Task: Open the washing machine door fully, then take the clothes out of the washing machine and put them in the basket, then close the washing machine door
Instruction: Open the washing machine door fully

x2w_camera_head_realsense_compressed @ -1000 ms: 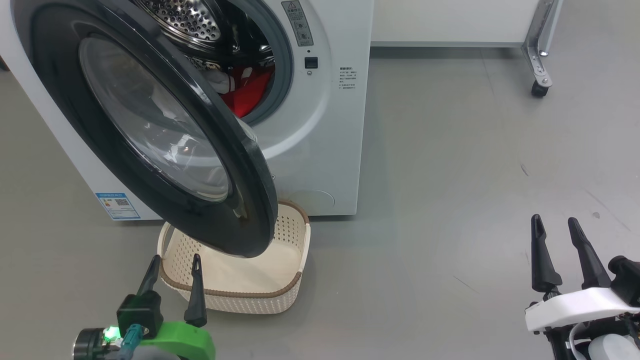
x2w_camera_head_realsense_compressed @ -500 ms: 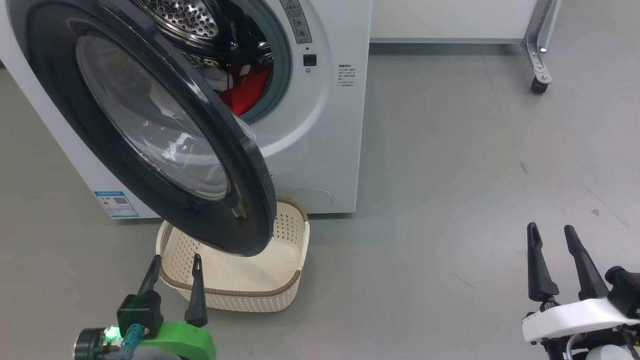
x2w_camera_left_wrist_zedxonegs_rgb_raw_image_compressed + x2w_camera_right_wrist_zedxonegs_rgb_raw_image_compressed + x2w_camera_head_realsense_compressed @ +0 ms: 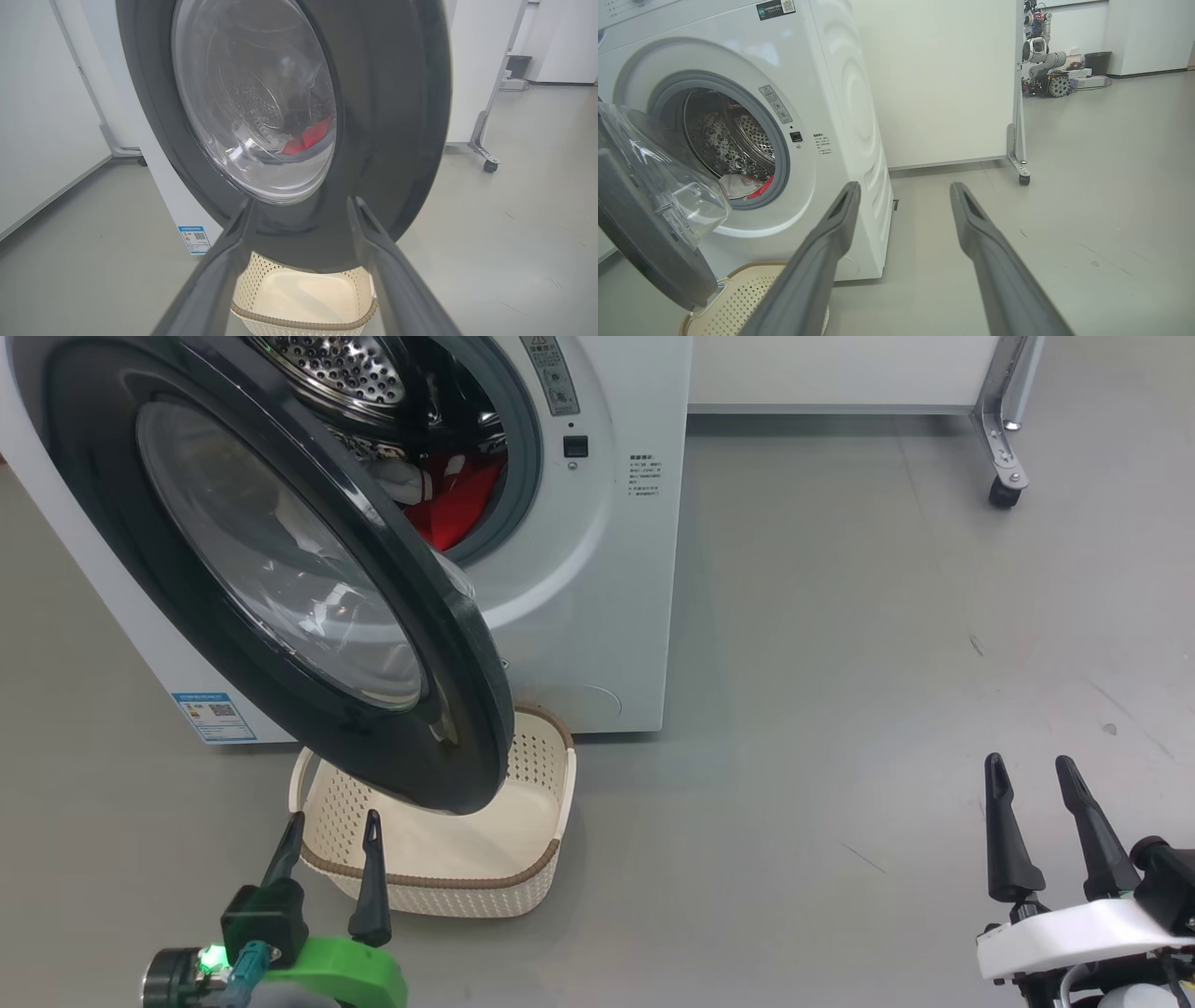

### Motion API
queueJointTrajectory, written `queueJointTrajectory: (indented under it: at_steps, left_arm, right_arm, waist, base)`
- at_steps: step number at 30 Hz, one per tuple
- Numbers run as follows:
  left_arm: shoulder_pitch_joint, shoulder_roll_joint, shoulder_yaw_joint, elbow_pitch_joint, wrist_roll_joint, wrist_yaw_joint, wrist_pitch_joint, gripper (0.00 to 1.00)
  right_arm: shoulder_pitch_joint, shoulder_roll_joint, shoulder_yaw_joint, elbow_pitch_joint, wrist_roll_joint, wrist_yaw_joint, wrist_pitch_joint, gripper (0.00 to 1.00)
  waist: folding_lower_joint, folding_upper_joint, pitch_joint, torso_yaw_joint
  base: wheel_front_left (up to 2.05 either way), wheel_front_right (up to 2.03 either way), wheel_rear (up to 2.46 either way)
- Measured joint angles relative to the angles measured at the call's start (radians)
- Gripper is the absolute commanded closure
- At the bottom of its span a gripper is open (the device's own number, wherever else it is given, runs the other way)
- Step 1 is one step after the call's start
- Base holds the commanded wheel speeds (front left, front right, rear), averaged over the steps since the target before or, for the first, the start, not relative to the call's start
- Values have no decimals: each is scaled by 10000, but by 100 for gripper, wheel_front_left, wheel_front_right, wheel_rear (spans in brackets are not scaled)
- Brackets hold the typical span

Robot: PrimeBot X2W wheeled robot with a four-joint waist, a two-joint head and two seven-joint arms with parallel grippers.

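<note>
The washing machine door [image 3: 280, 569], round with a glossy black rim and clear glass bowl, stands partly open above the cream perforated plastic basket [image 3: 551, 784]. Red clothes [image 3: 457, 509] sit inside the white washing machine [image 3: 597, 579]. The left gripper [image 3: 334, 817] hovers near the basket, the right gripper [image 3: 1029, 761] well apart, both spread wide and empty.

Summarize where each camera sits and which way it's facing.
Head: up high, looking forward and down at the washing machine door, basket and floor; left jaws and right jaws open at the bottom corners.
Left wrist: low, facing the door's outer face close up, basket beneath; own jaws flank it.
Right wrist: low, further right, facing the washing machine, its open drum and clothes; own jaws.
Shared: all three show door and basket.
</note>
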Motion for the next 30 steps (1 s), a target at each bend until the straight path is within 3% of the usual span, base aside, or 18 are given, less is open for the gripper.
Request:
queueJointTrajectory:
  at_steps: [28, 29, 30]
  left_arm:
    - [-17, 2, -4, -59, -2, 0, 0, 2]
    - [-17, 2, -29, -59, 0, 0, 0, 60]
    - [-18, 2, -54, -61, 0, 0, 0, 82]
  right_arm:
    - [52, 324, -332, -86, -439, 261, 0, 0]
    - [52, 334, -336, -86, -439, 261, 0, 0]
    - [52, 349, -345, -86, -441, 263, 0, 0]
  waist:
    - [0, 0, 297, -173]
    - [0, 0, 306, -175]
    - [0, 0, 318, -176]
  base:
    - [0, 0, 0]
    - [0, 0, 0]
    - [0, 0, 0]
